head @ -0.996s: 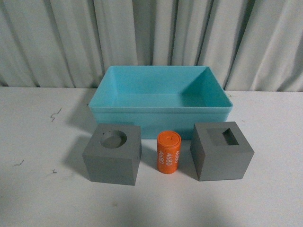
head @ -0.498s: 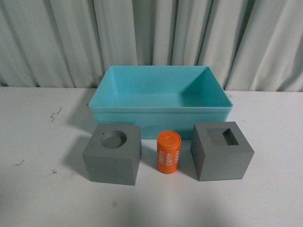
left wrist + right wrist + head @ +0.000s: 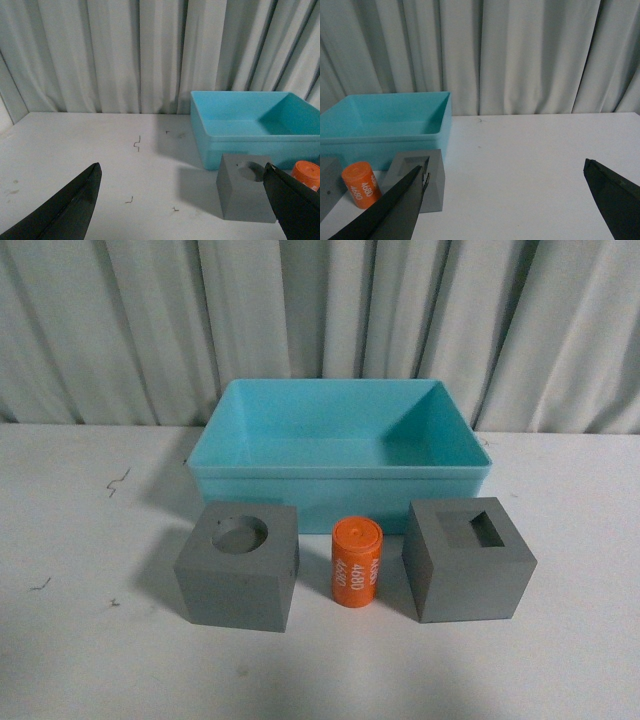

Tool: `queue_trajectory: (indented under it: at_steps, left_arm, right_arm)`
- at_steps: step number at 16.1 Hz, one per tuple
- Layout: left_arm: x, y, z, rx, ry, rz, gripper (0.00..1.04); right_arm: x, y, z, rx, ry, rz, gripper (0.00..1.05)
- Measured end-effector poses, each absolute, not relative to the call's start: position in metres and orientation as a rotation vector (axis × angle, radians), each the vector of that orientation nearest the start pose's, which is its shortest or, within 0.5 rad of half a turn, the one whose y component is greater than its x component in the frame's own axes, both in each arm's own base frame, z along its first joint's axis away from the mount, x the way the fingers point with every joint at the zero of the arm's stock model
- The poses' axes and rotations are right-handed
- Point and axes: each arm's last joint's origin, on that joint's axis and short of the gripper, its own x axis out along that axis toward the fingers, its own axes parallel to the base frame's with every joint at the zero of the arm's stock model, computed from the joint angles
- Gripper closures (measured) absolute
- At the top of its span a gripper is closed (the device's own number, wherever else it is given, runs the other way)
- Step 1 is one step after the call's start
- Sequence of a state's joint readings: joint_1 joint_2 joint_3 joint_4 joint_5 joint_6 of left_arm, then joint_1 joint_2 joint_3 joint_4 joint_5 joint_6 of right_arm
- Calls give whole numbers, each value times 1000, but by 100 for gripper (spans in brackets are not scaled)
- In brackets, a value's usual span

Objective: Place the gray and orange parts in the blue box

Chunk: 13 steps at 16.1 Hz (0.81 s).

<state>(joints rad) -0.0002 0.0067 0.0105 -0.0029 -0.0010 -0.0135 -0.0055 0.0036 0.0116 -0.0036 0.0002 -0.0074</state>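
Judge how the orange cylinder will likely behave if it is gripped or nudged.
Standing upright on its flat end, the orange cylinder looks stable untouched, but taller than wide, it may tip if nudged high, then roll on its curved side. It looks rigid and smooth, so a grip on the round wall could slip.

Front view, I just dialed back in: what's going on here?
Nothing is being handled. The left claw and right claw are both open and hold nothing, short of the parts. The round-hole cube, the orange cylinder and the square-hole cube stand in a row on the table in front of the box, whose visible inside is empty. No part is in yet.
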Motion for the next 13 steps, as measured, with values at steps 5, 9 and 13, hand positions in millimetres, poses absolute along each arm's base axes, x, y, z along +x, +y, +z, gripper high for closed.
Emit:
queue_trajectory:
  at_steps: [5, 9, 13]
  left_arm:
    - [97, 0, 166, -13, -1, 1, 7]
    - [97, 0, 166, -14, -1, 1, 7]
    - [97, 0, 166, -14, -1, 1, 7]
  right_arm:
    - [97, -1, 167, -7, -4, -5, 6]
    - [97, -1, 167, -7, -4, -6, 6]
    - [97, -1, 167, -7, -4, -5, 6]
